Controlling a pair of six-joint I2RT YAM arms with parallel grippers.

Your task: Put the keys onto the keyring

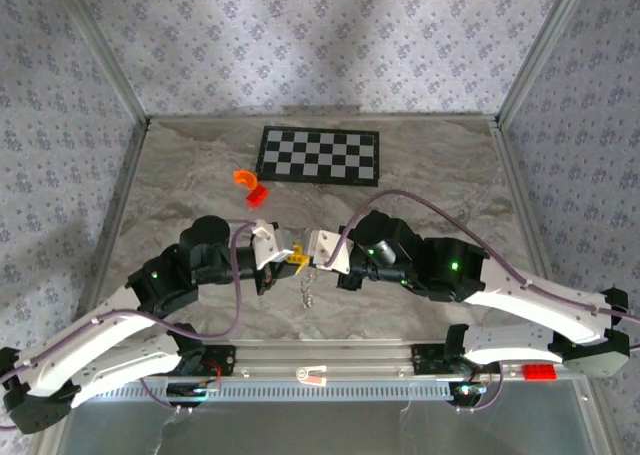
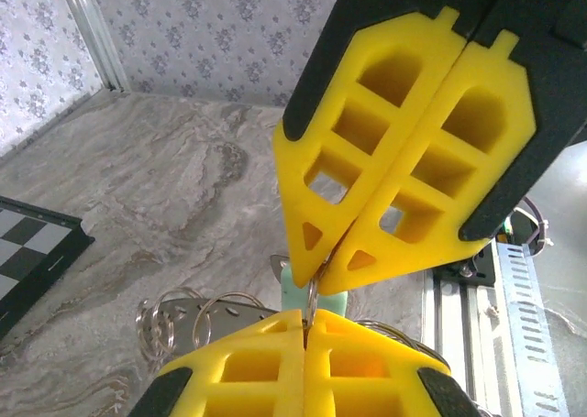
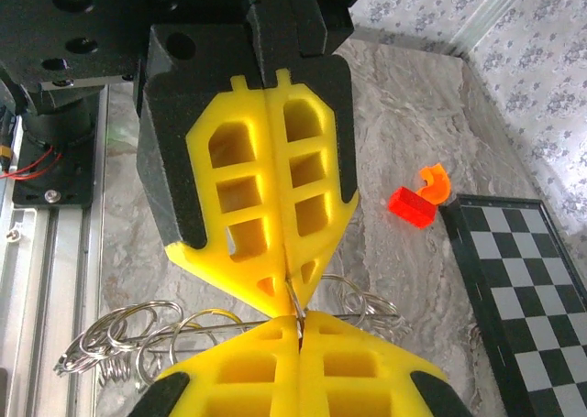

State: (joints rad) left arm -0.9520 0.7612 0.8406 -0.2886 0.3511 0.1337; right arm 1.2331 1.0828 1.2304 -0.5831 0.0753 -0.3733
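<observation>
L gripper (image 3: pixel 291 298) & R gripper (image 2: pixel 319 278) tip to tip, both clamped on keyring (image 3: pixel 138 342) wire.
Each pair of fingers pressed together, pinching the thin wire; other loops bunch just beside the tips. Pale teal key (image 2: pixel 293 293) sits btwn the two tip pairs, against the wire; can't tell which pair grips it.

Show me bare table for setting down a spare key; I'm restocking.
Free: grey marble tabletop left of the black-and-white checkerboard and orange curved piece, and right of the checkerboard. Crowded: centre, where left gripper and right gripper pinch the silvery keyring.
</observation>
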